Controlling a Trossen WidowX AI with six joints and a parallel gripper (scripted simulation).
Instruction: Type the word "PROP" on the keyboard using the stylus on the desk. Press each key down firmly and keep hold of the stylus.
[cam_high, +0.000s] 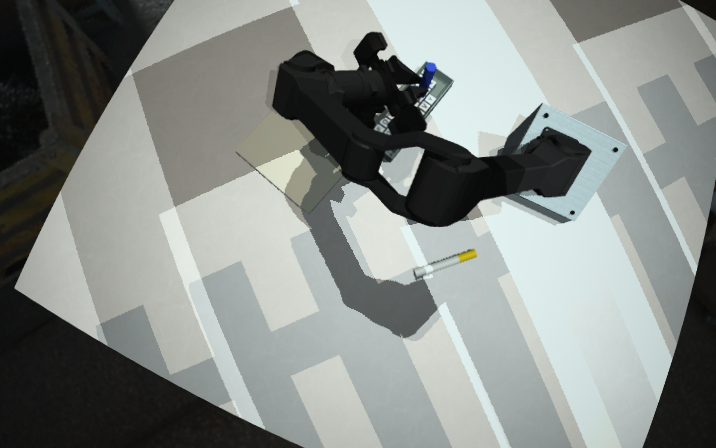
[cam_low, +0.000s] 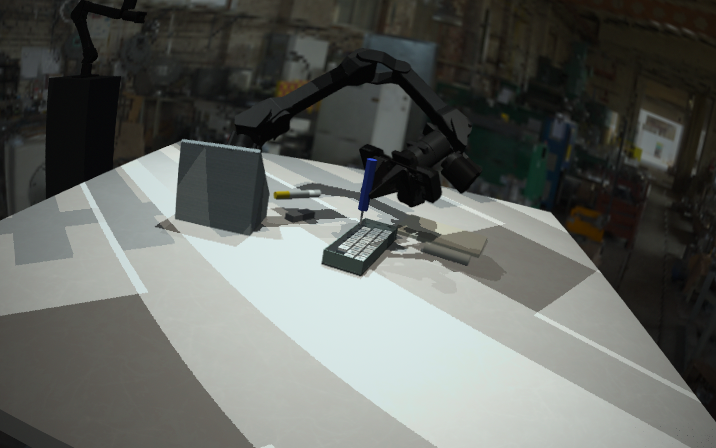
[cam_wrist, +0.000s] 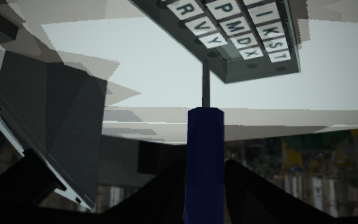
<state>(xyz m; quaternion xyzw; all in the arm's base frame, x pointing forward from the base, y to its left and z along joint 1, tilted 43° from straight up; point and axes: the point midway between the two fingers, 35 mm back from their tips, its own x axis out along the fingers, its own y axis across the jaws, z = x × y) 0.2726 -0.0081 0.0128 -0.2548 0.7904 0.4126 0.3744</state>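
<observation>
My gripper (cam_high: 414, 89) (cam_low: 379, 182) (cam_wrist: 205, 168) is shut on the blue stylus (cam_high: 428, 73) (cam_low: 367, 182) (cam_wrist: 205, 150) and holds it upright. The stylus's thin grey tip (cam_low: 361, 216) (cam_wrist: 205, 82) points down at the far end of the dark green keyboard (cam_high: 442, 84) (cam_low: 348, 261) (cam_wrist: 235, 25). In the wrist view the tip ends at the keyboard's rim, just past the outer keys. I cannot tell whether it touches. The arm covers much of the keyboard in the top view.
A yellow-capped marker (cam_high: 446, 262) (cam_low: 297, 194) lies on the desk. A small dark block (cam_low: 299, 214) lies near it. A grey cylinder (cam_low: 446, 253) rests next to a beige mat (cam_high: 269, 153) (cam_low: 472, 241) beside the keyboard. The grey base block (cam_high: 601, 163) (cam_low: 221, 184) stands at the arm's foot.
</observation>
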